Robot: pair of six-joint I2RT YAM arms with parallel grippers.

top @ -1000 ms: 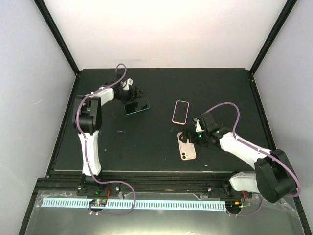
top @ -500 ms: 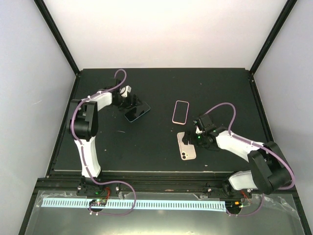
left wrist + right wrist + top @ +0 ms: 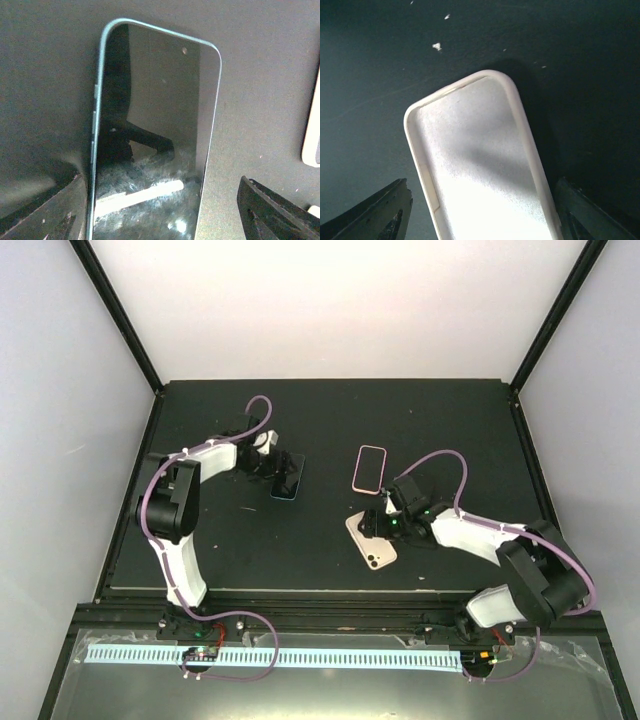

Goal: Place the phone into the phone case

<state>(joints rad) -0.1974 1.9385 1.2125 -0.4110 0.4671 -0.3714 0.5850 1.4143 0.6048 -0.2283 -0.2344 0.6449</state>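
The phone (image 3: 155,125) lies flat on the dark surface (image 3: 450,420), screen up, in the left half of the workspace. It has a pale blue rim, and its glass mirrors the overhead light. The left end effector (image 3: 284,473) sits low over the phone's far end with its fingers spread. In the left wrist view one finger (image 3: 47,212) is right against the phone's left edge. The other finger (image 3: 280,210) stands apart from the right edge, with bare surface showing between them, so nothing is pinched. The phone case (image 3: 480,165), a pale cream shell, lies on the surface right of centre, well apart from the phone and angled in the top view. The right wrist view shows its raised lip and light inner face turned up. The right end effector (image 3: 382,525) hangs over the case's far end, also spread. One finger (image 3: 385,212) is clear of the case's rim, while the other (image 3: 592,212) is just beside the opposite rim, and whether it touches cannot be told. A pink-rimmed rectangle (image 3: 369,469) with a dark middle lies just beyond the case, between the two end effectors. Whether it is a second case or a device cannot be told.
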